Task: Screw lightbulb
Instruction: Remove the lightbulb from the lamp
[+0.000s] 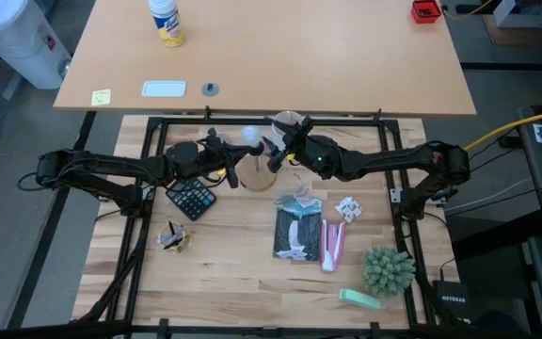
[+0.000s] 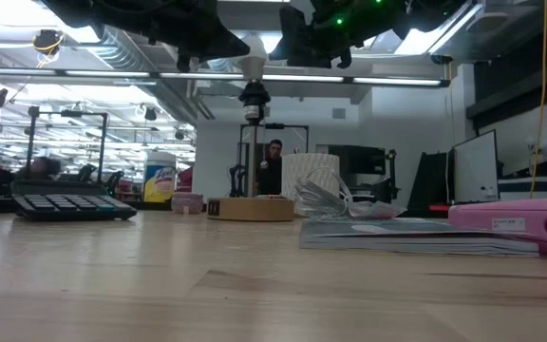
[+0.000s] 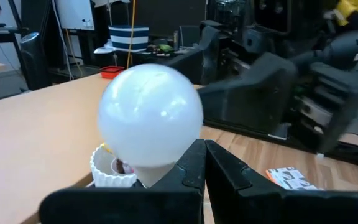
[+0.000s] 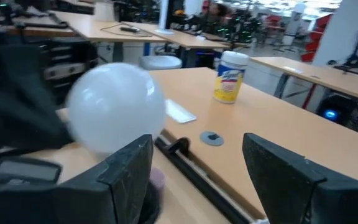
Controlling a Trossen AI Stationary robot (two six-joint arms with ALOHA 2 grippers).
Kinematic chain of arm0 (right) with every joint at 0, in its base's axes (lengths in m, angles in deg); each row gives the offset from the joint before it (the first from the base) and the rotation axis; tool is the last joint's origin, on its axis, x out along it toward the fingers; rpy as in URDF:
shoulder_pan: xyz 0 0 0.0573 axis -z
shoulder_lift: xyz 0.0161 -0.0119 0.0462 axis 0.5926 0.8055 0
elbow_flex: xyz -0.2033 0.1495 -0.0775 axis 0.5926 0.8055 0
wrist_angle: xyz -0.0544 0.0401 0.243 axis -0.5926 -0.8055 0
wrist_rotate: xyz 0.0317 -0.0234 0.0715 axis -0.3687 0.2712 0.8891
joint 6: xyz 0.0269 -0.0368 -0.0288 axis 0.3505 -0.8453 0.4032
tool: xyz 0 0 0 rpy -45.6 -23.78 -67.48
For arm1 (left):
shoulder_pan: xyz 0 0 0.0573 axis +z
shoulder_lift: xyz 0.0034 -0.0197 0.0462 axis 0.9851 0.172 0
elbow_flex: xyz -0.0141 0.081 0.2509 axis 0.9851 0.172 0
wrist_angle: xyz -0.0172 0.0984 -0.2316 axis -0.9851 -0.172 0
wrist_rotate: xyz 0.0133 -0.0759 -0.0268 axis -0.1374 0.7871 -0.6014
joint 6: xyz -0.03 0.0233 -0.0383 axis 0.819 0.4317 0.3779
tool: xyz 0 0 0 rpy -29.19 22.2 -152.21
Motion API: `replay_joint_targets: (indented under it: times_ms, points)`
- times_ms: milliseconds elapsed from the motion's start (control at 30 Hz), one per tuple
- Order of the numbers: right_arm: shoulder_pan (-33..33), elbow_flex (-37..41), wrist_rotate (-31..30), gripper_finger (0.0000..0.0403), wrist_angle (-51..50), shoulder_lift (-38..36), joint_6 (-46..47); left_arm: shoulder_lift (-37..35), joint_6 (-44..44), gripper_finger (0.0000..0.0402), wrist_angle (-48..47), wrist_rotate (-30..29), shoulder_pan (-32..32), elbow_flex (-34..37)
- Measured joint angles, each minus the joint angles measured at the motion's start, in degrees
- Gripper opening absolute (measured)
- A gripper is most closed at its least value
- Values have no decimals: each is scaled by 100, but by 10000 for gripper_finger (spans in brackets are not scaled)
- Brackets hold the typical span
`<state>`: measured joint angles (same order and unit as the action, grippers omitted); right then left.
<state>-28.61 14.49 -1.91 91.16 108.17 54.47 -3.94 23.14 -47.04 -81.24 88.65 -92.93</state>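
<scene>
Seating the small white frosted pear-shaped lightbulb (image 1: 250, 137) into the black socket post (image 2: 253, 104) of the round wooden disc stand (image 1: 255, 175) looks like the step in hand. In the low view the bulb sits directly above the post, its neck meeting the socket, though whether the threads have caught cannot be told.

The left gripper (image 1: 222, 152) is at the bulb with its jaws fully closed; in the left wrist view the two fingers (image 3: 194, 168) meet just in front of the bulb's lower part, so they appear to touch or press it, not clamp round it.

The right gripper (image 1: 278, 151) hovers just beside the bulb on the other side, jaws wide apart and holding nothing; the globe shows against one finger (image 4: 126, 171).

Next, I judge, the right jaws should close on the globe and turn it, keeping it upright over the post so the thread does not cross.
</scene>
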Motion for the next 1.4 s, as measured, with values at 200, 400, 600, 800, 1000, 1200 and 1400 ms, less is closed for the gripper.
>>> replay_joint_targets:
  times_ms: [200,400,600,800,1000,1200,1400]
  points:
    - [2,0,-46,255,-9,2,0,0,-134,1,4,0,15,0]
    - [7,0,-89,255,10,3,0,0,-134,1,7,5,50,0]
    - [9,0,-120,255,14,1,0,0,-134,1,7,17,48,0]
    - [11,0,-124,255,19,1,0,0,-134,1,9,17,48,0]
    - [13,0,-126,255,-56,-1,0,0,-134,1,9,17,48,0]
    - [13,0,-128,255,-326,-4,0,-2,-134,1,11,17,48,0]
    - [17,0,-129,255,-383,-6,2,-3,-134,1,11,17,48,0]
